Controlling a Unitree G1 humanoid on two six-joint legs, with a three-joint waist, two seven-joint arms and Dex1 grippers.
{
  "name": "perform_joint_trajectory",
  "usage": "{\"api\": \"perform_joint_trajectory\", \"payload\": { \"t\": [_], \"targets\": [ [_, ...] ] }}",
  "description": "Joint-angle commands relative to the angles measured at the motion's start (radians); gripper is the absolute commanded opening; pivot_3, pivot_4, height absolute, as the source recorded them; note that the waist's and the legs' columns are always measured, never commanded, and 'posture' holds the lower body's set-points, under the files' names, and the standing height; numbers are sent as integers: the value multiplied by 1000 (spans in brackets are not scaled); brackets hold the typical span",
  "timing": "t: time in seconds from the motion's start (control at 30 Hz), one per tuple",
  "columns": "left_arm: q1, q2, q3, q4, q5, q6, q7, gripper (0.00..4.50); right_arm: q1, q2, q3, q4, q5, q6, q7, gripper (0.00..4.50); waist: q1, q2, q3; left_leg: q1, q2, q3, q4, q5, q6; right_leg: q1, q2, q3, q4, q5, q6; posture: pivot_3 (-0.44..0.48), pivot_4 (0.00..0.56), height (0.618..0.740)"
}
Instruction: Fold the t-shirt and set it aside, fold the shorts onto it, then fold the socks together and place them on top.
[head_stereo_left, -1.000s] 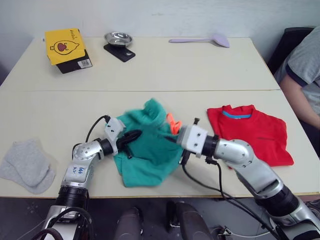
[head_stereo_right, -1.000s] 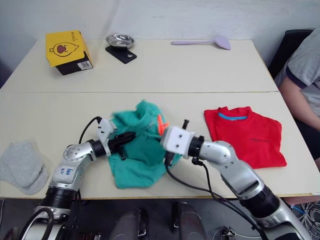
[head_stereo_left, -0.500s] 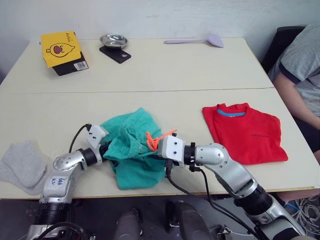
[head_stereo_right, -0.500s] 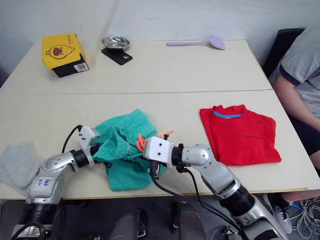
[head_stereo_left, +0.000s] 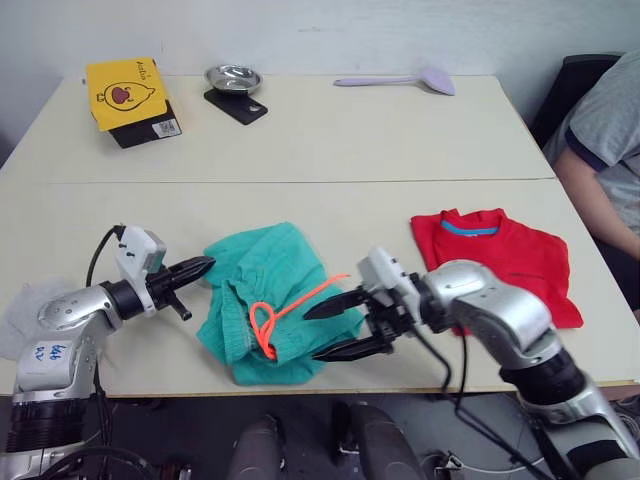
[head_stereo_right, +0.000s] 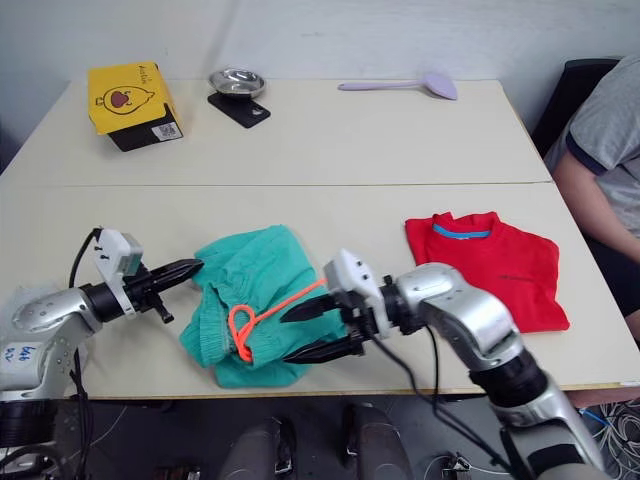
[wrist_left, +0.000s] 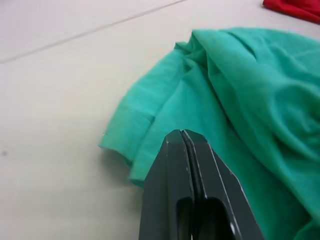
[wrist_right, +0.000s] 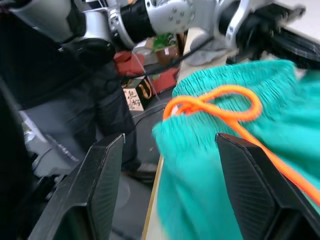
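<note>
two grippers flank the shorts (head_stereo_left: 268, 305) near the tabletop's (head_stereo_left: 330, 140) front edge: right gripper (head_stereo_left: 328, 328) spread wide, empty, beside the orange drawstring (head_stereo_left: 285, 311); left gripper (head_stereo_left: 200, 265) pinched closed, empty, at the crumpled cloth's edge.

Lighting even and fairly bright, diffuse, coming from overhead.

Casting only soft, short shadows: a thin dark rim lying under the near edge of the shorts (head_stereo_left: 270, 300) and under the right gripper (head_stereo_left: 328, 327), fingers spread, on the pale table (head_stereo_left: 330, 140). Glinting faintly on the metal bowl (head_stereo_left: 233, 77). Staying sharp across both head views, with slight bowing of straight table edges toward the corners. Blurring heavily in the right wrist view, near fingers (wrist_right: 100, 185) staying fairly sharp. Staying fairly crisp in the left wrist view on the closed left gripper (wrist_left: 184, 137), cloth beyond holding moderate focus.
</note>
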Motion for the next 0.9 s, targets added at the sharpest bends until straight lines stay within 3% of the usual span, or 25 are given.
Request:
{"api": "perform_joint_trajectory", "payload": {
  "t": [0.03,0.1,0.17,0.43,0.63,0.9],
  "targets": [
    [-26,7,20,-40,-29,-27,-25,0,0,-37,-98,-25,106,67,23,3005,-4,0,0,0,0,0,0,0,0,0,0,0,0,0,0,0,150,740],
    [-35,-9,14,-58,-56,-40,-52,0,-3,-33,-146,1,135,90,-7,3005,-4,0,0,0,0,0,0,0,-1,-1,1,0,0,0,0,0,150,740],
    [-35,-25,7,-88,-97,-40,-89,0,-13,11,-173,37,125,84,-78,2637,-3,0,0,0,1,0,0,0,-1,-1,1,0,1,0,-1,0,150,740],
    [-22,-81,-97,-209,-182,57,-121,0,-6,175,23,222,-267,-318,-169,53,-4,0,0,0,0,1,1,1,-2,0,2,0,2,0,0,0,150,740],
    [12,-114,-257,-138,10,-23,-59,0,32,213,138,422,-514,-654,-185,53,-3,0,0,1,0,2,1,1,-4,0,2,0,2,0,0,0,150,740],
    [11,-109,-292,35,186,-153,16,0,162,108,121,399,-475,-762,-24,53,-1,0,0,3,0,2,2,1,-2,2,2,1,2,0,1,0,150,740]
  ]
}}
